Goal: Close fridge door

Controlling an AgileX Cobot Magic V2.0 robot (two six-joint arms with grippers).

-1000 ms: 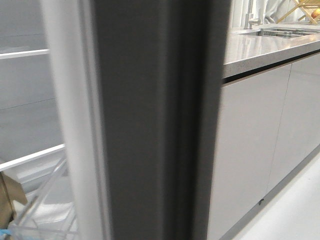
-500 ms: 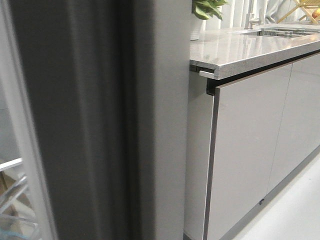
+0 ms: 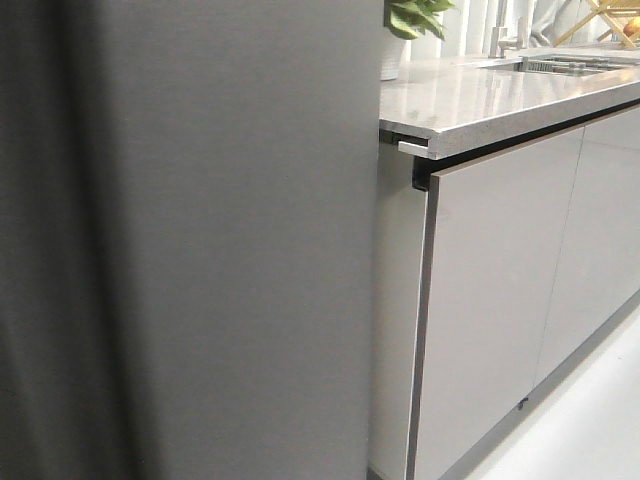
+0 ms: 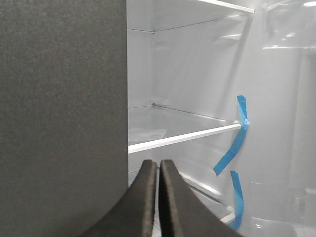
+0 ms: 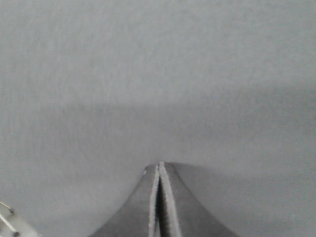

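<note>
- Front view: a kitchen run of glossy light grey cabinet fronts (image 3: 500,300) stands under a speckled worktop (image 3: 500,95), with a potted plant (image 3: 410,20) near the worktop's left end and a sink (image 3: 560,65) further along its back edge. The fridge door (image 3: 190,240), tall and upright, fills the left of the view with its matte dark grey outside, ending just beside the worktop's left end. Neither arm shows here.
- Left wrist view: the left gripper (image 4: 158,170) has its fingers pressed together and holds nothing. The door's dark face (image 4: 61,118) rises beside it; past the door's vertical edge the white fridge interior (image 4: 197,74) is still exposed, with a bare shelf (image 4: 182,137) and blue tape strips (image 4: 237,143). A clear bin (image 4: 276,212) appears empty.
- Right wrist view: the right gripper (image 5: 159,170), shut and empty, points straight at a flat grey surface (image 5: 158,74), probably the door's outside; I cannot tell whether it touches. Judged so, the right arm sits better for pushing.
</note>
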